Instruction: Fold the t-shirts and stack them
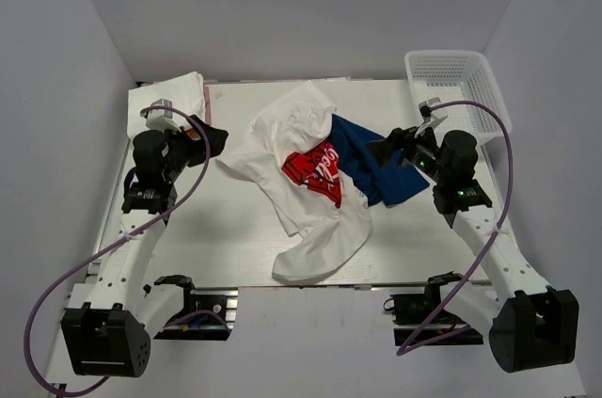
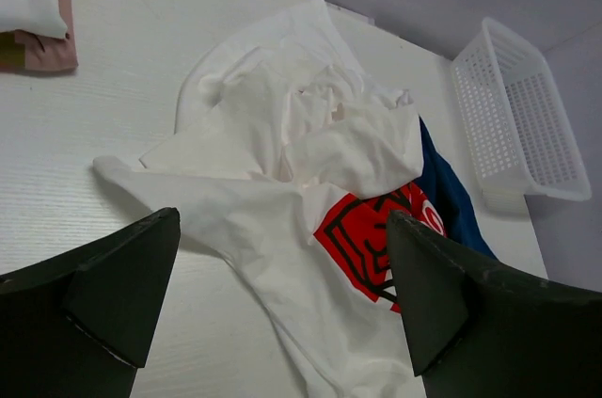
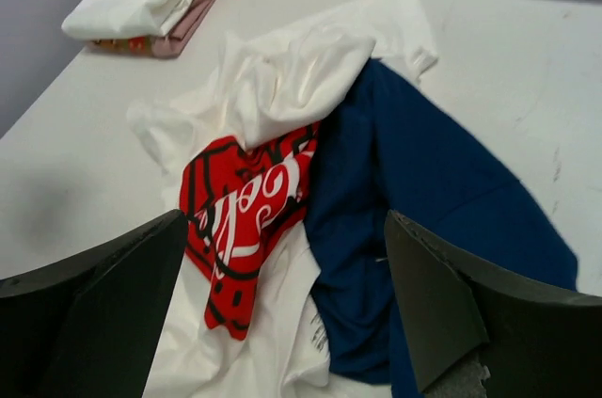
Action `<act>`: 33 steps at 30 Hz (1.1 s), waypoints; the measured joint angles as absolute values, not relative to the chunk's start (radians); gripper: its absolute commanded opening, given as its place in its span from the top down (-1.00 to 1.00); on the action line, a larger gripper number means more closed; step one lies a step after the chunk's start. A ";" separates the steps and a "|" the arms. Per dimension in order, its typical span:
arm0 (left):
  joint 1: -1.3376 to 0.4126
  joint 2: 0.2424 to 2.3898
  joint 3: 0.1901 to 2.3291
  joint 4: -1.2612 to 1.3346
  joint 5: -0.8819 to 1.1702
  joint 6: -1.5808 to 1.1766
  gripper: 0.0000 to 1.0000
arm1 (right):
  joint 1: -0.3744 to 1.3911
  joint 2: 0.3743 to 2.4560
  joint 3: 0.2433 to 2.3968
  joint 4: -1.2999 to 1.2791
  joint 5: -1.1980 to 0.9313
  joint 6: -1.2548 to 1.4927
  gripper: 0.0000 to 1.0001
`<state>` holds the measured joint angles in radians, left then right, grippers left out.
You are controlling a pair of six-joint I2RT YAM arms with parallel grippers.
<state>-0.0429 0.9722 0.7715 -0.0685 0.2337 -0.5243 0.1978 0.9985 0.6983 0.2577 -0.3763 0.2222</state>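
A crumpled white t-shirt [image 1: 303, 210] with a red printed logo [image 1: 315, 170] lies in the middle of the table, partly over a blue t-shirt [image 1: 376, 167]. Both show in the left wrist view [image 2: 282, 163] and the right wrist view [image 3: 282, 87]. A folded stack, white shirt on a pink one [image 1: 174, 94], sits at the far left corner. My left gripper [image 1: 218, 141] is open and empty just left of the white shirt's sleeve. My right gripper [image 1: 384, 149] is open and empty above the blue shirt's right part.
A white plastic basket [image 1: 461, 87] stands at the far right corner, behind my right arm; it also shows in the left wrist view [image 2: 522, 116]. Grey walls close in the table on three sides. Bare table [image 1: 226, 238] lies at the front left.
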 measured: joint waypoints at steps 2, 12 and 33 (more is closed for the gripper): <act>-0.043 0.966 0.771 -0.090 0.232 -0.535 -1.00 | 0.198 1.015 0.704 0.209 -0.411 0.232 -0.81; -0.043 0.866 0.720 -0.067 0.265 -0.551 -1.00 | 0.196 1.019 0.710 0.242 -0.554 0.297 -0.81; -0.043 0.898 0.706 -0.084 0.320 -0.543 -1.00 | 0.730 1.787 1.190 -0.100 0.014 0.143 -0.81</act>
<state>-0.0433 0.8978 0.7055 -0.0841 0.3199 -0.5426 0.7296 1.7866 1.1904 -0.1001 0.0143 0.1432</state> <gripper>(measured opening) 0.997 0.905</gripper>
